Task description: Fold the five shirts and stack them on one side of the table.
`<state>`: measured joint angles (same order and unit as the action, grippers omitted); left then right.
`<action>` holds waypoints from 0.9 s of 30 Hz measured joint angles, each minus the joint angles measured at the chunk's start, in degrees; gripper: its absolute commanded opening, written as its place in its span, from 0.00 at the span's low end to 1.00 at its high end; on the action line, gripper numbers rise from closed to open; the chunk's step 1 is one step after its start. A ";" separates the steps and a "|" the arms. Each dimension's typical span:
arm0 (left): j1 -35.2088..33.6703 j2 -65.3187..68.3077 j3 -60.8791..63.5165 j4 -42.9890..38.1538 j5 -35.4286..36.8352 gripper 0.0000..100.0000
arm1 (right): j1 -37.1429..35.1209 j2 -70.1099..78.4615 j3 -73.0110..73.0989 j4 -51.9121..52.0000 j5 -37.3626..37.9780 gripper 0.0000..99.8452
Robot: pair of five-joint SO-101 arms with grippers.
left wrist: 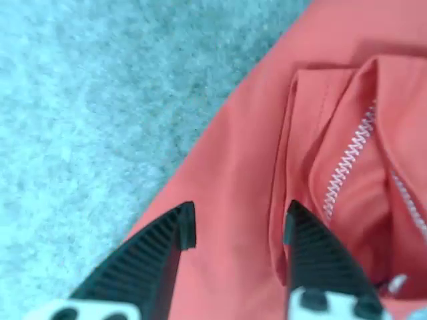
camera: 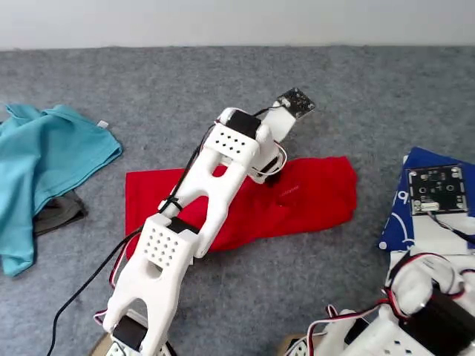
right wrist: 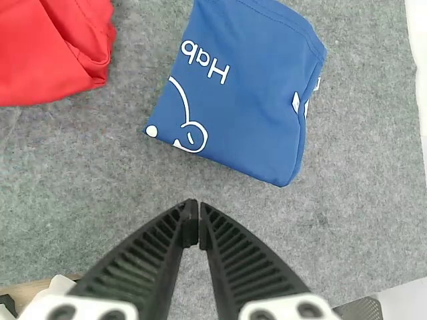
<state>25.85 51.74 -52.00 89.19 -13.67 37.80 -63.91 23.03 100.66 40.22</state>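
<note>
Counting one blue shirt (right wrist: 247,100) folded, we work the red shirt (camera: 312,193), left claw (left wrist: 240,217) apart, right claw (right wrist: 195,217) together, teal shirt (camera: 44,156) waiting.

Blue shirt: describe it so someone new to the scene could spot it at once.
On the grey table, look to the side opposite the teal shirt, past the long red shirt. The blue shirt lies there, ahead of the shut right claw; it alone is a compact square with white print.

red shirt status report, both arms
Left end effector open over red shirt. Right end effector shut, empty, short of folded blue shirt. Teal shirt crumpled, apart from the red one.
</note>
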 measured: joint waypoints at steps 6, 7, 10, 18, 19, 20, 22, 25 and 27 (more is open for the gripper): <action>0.18 0.00 -13.89 9.14 0.26 0.22 | 0.00 0.00 0.00 0.00 0.00 0.01; 0.88 -0.09 -15.38 9.49 0.70 0.22 | 0.00 0.00 0.00 0.00 0.00 0.01; 2.64 -1.41 -16.44 10.20 1.23 0.22 | 0.00 0.00 0.00 0.00 0.00 0.01; 12.84 -11.25 -1.93 10.20 1.23 0.22 | 0.00 0.00 0.00 0.00 0.00 0.01; 13.80 -11.52 0.44 10.20 1.23 0.22 | 0.00 0.00 0.00 0.00 0.00 0.01; 14.59 -11.52 2.46 10.20 1.23 0.22 | 0.00 0.00 0.00 0.00 0.00 0.01; 15.12 -11.43 6.42 10.11 1.23 0.22 | 0.00 0.00 0.00 0.00 0.00 0.01; 13.45 -10.20 8.70 8.70 1.23 0.22 | 0.00 0.00 0.00 0.00 0.00 0.01; 10.90 -8.62 9.14 7.38 1.23 0.22 | 0.00 0.00 0.00 0.00 0.00 0.01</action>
<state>36.75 43.12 -42.86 96.57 -12.44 37.80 -63.91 23.03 100.66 40.22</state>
